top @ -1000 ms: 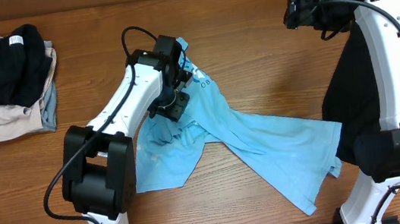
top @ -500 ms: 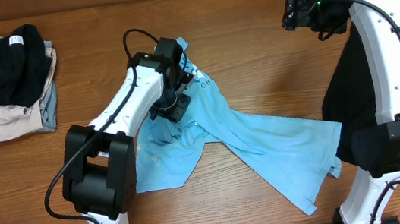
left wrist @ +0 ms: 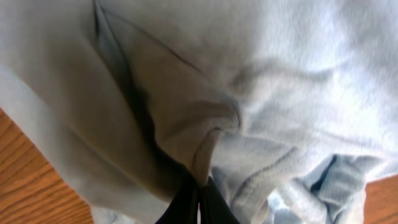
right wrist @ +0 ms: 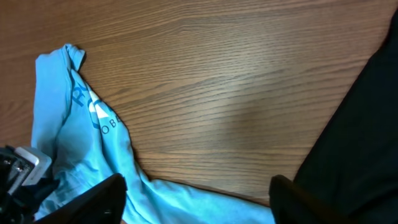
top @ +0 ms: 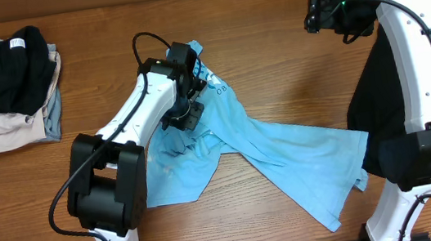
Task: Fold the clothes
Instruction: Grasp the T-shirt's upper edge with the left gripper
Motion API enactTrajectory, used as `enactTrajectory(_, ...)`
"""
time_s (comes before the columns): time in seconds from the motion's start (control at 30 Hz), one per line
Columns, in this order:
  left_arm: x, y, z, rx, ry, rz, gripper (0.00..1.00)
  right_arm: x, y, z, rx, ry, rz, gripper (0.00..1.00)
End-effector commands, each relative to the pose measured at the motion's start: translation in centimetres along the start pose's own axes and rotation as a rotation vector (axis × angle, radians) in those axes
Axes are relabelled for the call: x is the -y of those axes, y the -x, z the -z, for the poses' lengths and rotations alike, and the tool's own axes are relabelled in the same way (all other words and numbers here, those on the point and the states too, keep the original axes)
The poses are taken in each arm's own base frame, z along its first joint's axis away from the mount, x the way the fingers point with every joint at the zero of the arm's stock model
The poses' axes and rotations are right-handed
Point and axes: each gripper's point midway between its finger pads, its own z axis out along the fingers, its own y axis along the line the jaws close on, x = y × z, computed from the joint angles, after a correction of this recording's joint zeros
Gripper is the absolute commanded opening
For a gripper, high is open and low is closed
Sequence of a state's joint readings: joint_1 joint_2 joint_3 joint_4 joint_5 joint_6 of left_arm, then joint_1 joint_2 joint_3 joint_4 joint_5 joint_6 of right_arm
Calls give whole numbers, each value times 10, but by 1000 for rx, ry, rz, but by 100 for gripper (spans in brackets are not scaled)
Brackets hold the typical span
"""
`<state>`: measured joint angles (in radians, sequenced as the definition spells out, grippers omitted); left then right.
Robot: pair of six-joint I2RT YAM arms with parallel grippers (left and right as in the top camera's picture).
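Observation:
A light sky-blue T-shirt [top: 286, 157] lies crumpled across the middle of the wooden table, with dark blue lettering near its upper end [top: 218, 85]. My left gripper [top: 187, 107] is down on the shirt's upper left part, shut on a pinched fold of the blue fabric [left wrist: 205, 155]. My right gripper [top: 319, 12] is raised high at the back right, open and empty; its wrist view shows the shirt [right wrist: 81, 143] below and black cloth [right wrist: 354, 143] at the right.
A stack of folded clothes [top: 2, 93], a black top over beige and grey pieces, sits at the far left. A black garment [top: 383, 108] hangs at the right edge behind my right arm. Bare wood [top: 273, 56] lies between the arms.
My right arm has barely moved. My left gripper has just closed on the shirt, almost unmoved.

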<state>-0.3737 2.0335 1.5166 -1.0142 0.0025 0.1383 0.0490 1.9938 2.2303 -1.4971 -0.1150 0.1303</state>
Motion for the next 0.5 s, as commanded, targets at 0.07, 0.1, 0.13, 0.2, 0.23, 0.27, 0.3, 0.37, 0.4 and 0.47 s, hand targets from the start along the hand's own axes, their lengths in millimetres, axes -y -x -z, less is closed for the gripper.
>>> enactTrajectory(0.07, -16, 13, 21, 18, 68, 96, 4, 3, -6, -2, -29, -15, -1, 70)
enactTrajectory(0.1, -20, 19, 35, 33, 70, 108, 4, 3, -9, -2, -40, -13, -2, 68)
enactTrajectory(0.13, -24, 25, 49, 52, 73, 116, 4, 2, -11, -2, -51, -11, -3, 67)
enactTrajectory(0.2, -33, 37, 80, 97, 90, 131, 4, 0, -17, -2, -72, 2, -5, 66)
enactTrajectory(0.23, -38, 42, 96, 124, 108, 136, 4, -2, -18, -1, -80, 11, -7, 66)
enactTrajectory(0.27, -46, 49, 119, 162, 141, 146, 4, -4, -21, -1, -92, 28, -9, 66)
enactTrajectory(0.3, -53, 54, 137, 197, 167, 154, 4, -7, -22, -1, -98, 41, -10, 65)
enactTrajectory(0.37, -61, 63, 173, 275, 210, 165, 4, -10, -24, -1, -108, 62, -12, 65)
enactTrajectory(0.4, -67, 69, 200, 338, 243, 174, 4, -14, -27, 0, -118, 77, -11, 65)
enactTrajectory(0.47, -73, 74, 232, 417, 285, 186, 4, -18, -32, 0, -135, 76, 0, 66)
